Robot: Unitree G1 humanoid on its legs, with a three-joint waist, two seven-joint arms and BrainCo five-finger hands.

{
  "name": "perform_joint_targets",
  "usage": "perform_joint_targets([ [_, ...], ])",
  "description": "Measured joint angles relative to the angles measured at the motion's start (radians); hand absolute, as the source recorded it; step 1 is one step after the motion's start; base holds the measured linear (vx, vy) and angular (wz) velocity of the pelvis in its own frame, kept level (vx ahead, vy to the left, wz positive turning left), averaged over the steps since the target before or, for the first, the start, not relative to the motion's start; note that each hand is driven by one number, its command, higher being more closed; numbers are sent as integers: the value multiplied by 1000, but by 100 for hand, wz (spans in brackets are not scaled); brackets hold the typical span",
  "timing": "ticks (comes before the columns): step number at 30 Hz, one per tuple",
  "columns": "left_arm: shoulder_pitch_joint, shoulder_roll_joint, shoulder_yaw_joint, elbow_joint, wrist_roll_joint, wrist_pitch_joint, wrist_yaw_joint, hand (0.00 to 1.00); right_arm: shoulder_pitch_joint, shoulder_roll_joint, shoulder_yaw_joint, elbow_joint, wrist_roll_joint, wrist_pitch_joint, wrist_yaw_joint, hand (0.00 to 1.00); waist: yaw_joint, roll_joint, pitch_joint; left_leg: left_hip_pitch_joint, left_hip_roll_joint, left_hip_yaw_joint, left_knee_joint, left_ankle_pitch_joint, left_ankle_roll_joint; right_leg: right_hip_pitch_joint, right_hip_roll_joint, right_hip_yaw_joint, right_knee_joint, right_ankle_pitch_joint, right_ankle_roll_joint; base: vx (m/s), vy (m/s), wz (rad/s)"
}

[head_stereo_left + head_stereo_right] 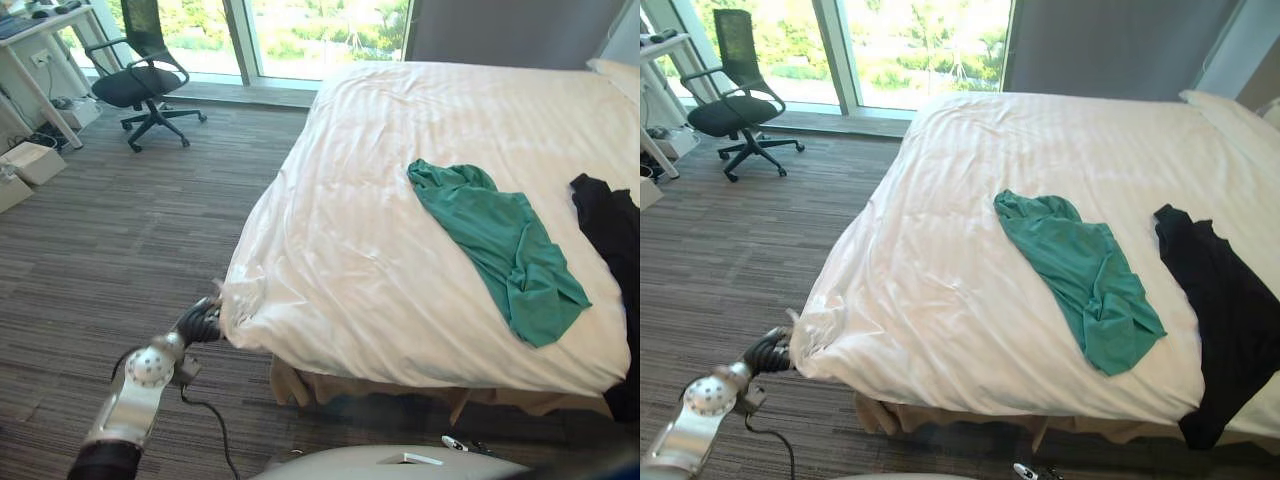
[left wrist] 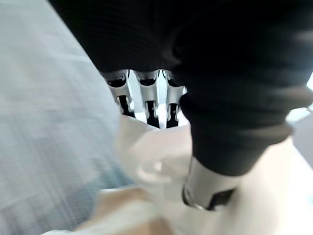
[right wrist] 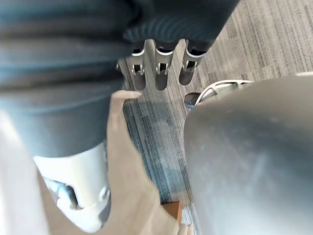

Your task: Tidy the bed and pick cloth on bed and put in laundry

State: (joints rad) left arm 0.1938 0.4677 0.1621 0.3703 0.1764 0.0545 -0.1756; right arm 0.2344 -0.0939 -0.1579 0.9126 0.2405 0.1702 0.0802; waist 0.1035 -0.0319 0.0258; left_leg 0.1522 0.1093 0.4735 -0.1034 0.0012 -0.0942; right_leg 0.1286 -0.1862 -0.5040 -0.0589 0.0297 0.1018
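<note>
The left hand [image 1: 201, 322] is letting go of the corner of the rumpled white duvet [image 1: 400, 170], tidying the bed I'd say, the right hand [image 3: 162, 68] hanging slack-fingered, while the crumpled green shirt [image 1: 503, 248] and black garment [image 1: 612, 228] lie on top, next needing a reach.

No readable text, labels, numbers or signs are showing anywhere: nothing legible is appearing on the white duvet [image 1: 400, 150], green cloth [image 1: 500, 245], black cloth [image 1: 1225, 310] or office chair [image 1: 140, 80].
</note>
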Motion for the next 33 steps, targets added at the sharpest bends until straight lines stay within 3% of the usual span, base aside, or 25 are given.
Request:
perform_joint_targets([
  [5, 52, -112, 204, 260, 136, 9, 186, 0, -13, 1, -18, 18, -10, 0, 23, 0, -2, -3, -3, 24, -5, -5, 0, -1, -1, 19, -4, -2, 5, -8, 0, 2, 1, 1],
  [8, 76, -158, 297, 335, 169, 5, 248, 0, -23, 3, -47, 18, -7, 4, 21, 0, -1, 2, -7, 38, -5, -4, -1, -1, -1, 27, -5, -2, 8, -10, 0, -29, -2, -1],
  [10, 84, -186, 330, 359, 165, -14, 249, 0, -34, 3, -69, 18, 10, 15, 14, 0, -2, 7, -11, 39, -5, -1, -2, -1, -2, 29, -6, -1, 9, -12, -2, -83, -4, -4],
  [14, 82, -280, 346, 392, 98, -132, 209, 0, -44, 4, -123, 18, 74, 34, -37, 0, -6, 13, -16, 42, -4, 6, -2, -9, -5, 25, -6, 2, 17, -23, -11, -62, 0, -4],
  [17, 80, -342, 303, 408, 50, -180, 179, 0, -43, 11, -169, 17, 111, 30, -108, 0, -10, 13, -16, 47, -3, 23, -2, -13, -5, 20, -3, 21, 17, -23, -12, -18, 8, -17],
  [19, 78, -378, 259, 419, 15, -180, 176, 0, -43, 24, -191, 15, 109, -5, -206, 0, -12, 14, -16, 53, -2, 42, -2, -16, -9, 19, 1, 38, 17, -22, -13, 19, 9, -29],
  [21, 58, -425, 229, 450, -91, -166, 179, 0, -47, 41, -233, 6, 138, -24, -314, 0, -19, 14, -18, 68, 1, 67, -2, -25, -15, 19, 6, 62, 17, -21, -13, 33, 14, -30],
  [24, 38, -454, 228, 479, -185, -150, 178, 0, -53, 57, -285, 1, 235, -64, -386, 0, -32, 13, -18, 78, 6, 85, -1, -29, -13, 17, 10, 76, 17, -20, -10, 58, 7, -22],
  [28, 0, -468, 214, 497, -244, -148, 175, 0, -66, 83, -343, -44, 329, -207, -471, 0, -35, 11, -19, 87, 10, 121, 3, -35, -21, 2, 17, 108, 13, -18, -8, 77, 4, -23],
  [33, -24, -482, 192, 498, -276, -129, 178, 0, -107, 86, -339, -198, 294, -363, -557, 0, -46, 24, -9, 111, 13, 152, 5, -36, -23, 11, 23, 125, 4, -17, -8, 38, -20, -16],
])
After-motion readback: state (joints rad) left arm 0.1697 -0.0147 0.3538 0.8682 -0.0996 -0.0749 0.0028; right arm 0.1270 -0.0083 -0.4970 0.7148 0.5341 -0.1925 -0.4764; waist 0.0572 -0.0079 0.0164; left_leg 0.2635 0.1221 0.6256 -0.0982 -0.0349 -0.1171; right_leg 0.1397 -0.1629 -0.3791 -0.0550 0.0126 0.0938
